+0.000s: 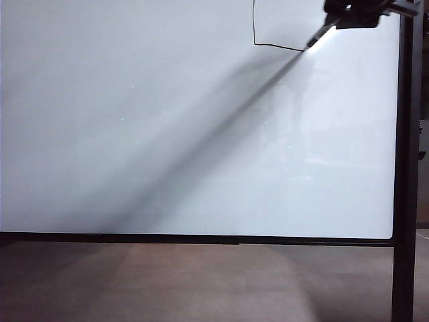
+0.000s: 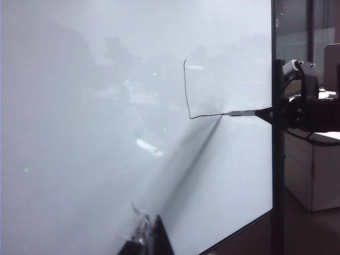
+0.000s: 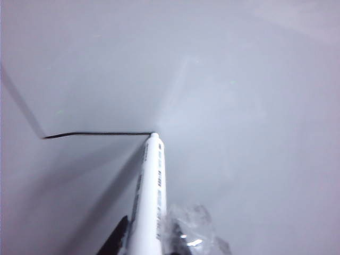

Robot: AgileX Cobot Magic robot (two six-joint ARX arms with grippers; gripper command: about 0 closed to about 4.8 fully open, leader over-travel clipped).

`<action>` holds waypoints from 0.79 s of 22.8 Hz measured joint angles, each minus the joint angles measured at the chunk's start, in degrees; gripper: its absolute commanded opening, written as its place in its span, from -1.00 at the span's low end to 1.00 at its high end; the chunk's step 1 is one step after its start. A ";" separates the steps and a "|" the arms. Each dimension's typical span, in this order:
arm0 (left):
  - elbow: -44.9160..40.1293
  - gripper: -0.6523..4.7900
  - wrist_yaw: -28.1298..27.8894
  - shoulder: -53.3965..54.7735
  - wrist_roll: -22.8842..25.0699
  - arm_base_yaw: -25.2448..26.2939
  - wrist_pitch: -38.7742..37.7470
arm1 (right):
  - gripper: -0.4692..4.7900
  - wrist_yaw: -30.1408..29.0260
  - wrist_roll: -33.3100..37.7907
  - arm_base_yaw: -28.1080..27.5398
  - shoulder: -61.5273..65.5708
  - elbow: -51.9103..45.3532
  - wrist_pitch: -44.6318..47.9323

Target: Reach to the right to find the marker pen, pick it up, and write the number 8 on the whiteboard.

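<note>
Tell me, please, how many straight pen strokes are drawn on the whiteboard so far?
2: a vertical stroke near the whiteboard's top right, and a horizontal stroke running from its lower end to the marker tip.

This looks like an office or lab room. A large whiteboard [image 1: 167, 147] in a thin black frame stands on a black upright post [image 1: 405, 174] over a brownish floor [image 1: 201, 282]. In the left wrist view, pale cabinets [image 2: 313, 170] show past the board's edge at about three o'clock, and the glossy board reflects faint furniture shapes.
</note>
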 measured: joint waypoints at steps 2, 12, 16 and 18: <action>0.00 -0.78 0.02 0.02 0.00 0.00 0.00 | -0.84 0.17 -0.02 -0.28 -0.48 -0.33 -0.04; 0.00 -0.78 0.00 0.00 0.00 0.00 0.00 | -0.84 -2.40 -0.07 4.39 -3.30 1.51 4.26; 0.00 -0.78 0.00 -0.02 0.00 0.00 0.09 | -0.84 -4.57 -0.66 5.46 -2.01 7.72 4.50; 0.00 -0.78 -0.02 0.00 0.00 0.00 0.07 | -0.84 -4.61 -1.36 5.79 -0.35 11.37 3.63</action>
